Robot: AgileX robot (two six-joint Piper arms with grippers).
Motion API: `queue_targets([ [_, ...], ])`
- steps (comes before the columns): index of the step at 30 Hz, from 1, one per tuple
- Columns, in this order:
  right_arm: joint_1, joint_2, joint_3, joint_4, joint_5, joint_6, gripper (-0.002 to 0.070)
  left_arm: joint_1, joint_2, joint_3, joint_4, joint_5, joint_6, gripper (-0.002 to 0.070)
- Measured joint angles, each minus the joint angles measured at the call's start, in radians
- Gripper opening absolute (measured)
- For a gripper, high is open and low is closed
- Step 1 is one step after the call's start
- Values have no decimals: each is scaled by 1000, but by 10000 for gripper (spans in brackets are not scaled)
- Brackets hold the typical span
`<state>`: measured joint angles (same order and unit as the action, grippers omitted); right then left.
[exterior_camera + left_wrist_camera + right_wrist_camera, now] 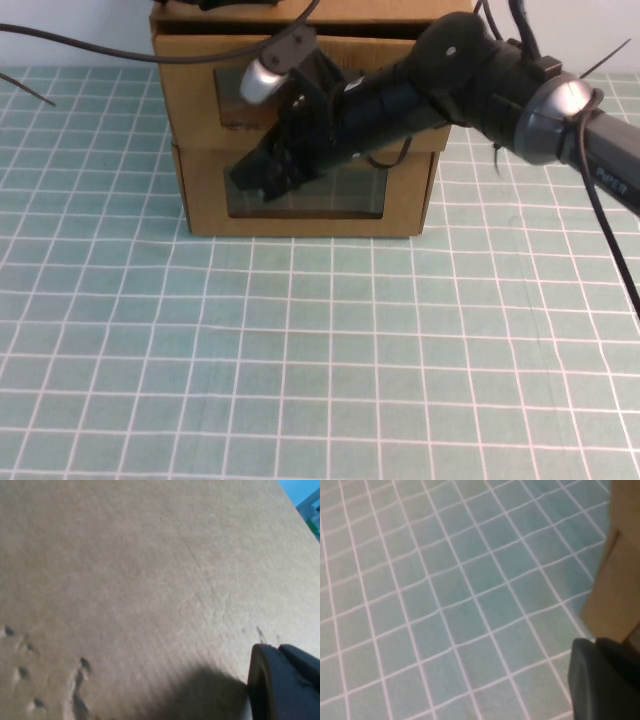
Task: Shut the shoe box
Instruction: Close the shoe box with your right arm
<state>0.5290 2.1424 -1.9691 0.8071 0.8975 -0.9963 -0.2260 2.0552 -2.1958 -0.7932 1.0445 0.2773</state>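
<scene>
Green gridded mat (300, 360) under boxes

My right gripper (262, 180) is matt black plastic, its jaws near the shoe box (300, 195), which is plain brown cardboard, matt, with a glossy clear window behind my jaws. The like cardboard box (200, 80) stacked above them has the same dull paper finish. My left gripper (285, 685), matt black too, sits close on fibrous, dented cardboard. Beneath my jaws the counter (300, 350) wears a smooth pale-green gridded cover.
</scene>
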Motion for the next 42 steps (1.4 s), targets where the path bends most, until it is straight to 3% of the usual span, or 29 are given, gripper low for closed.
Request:
queue_targets([
  [9,120,-69,0,-97,-1,39,-11,0,0,0,2,0,0,-3],
  [17,142,-111,0,-233,-3,128,-11,0,0,0,4,3,0,-3],
  [26,138,-144,0,-393,-38,215,-11,0,0,0,4,6,0,-3],
  [42,16,-145,3,-410,-12,292,-11,8,2,0,-26,14,0,-3],
])
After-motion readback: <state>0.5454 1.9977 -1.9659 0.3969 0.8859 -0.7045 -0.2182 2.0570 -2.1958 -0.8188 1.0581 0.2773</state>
